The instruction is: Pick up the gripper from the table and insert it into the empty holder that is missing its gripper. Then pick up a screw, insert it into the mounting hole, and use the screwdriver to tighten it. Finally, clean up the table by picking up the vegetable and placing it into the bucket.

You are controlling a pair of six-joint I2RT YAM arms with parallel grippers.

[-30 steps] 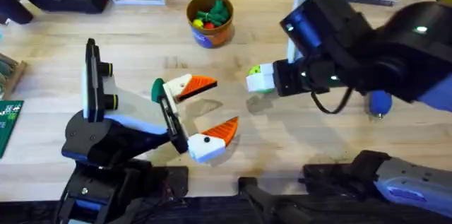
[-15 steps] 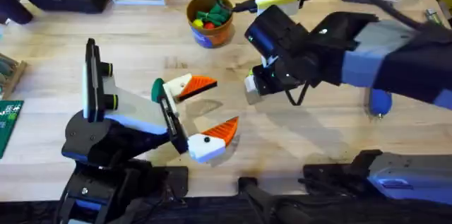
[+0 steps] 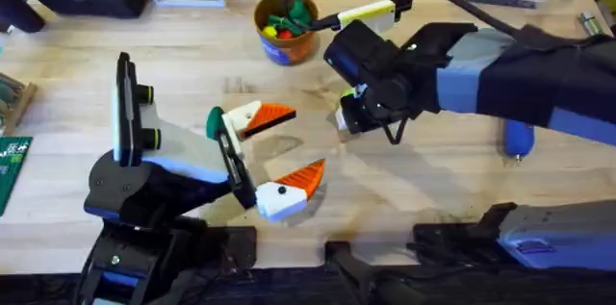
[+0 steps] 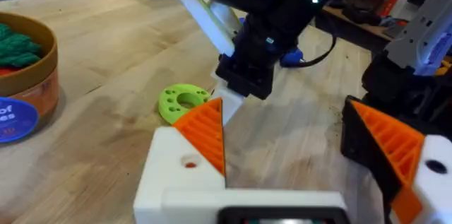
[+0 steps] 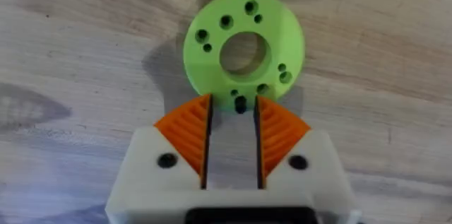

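1. Spanning the overhead view, the tabletop (image 3: 192,64) carries everything.
2. Left end effector (image 3: 289,151) gapes wide at 7 o'clock, empty.
3. Right end effector (image 5: 233,128), narrowly parted, holds nothing, touching the green disc (image 5: 244,47).
4. Bucket (image 3: 286,28) sits at 12 o'clock.
5. Screwdriver (image 3: 518,139) lies at 3 o'clock.

"of" on the bucket (image 4: 21,83) label

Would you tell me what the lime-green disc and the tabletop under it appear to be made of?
The lime-green disc looks like matte moulded or printed plastic: uniform colour, clean round holes, no shine. The tabletop looks like pale wood or a wood-look laminate, with visible grain streaks and a dull, slightly worn finish; which of the two is unclear.
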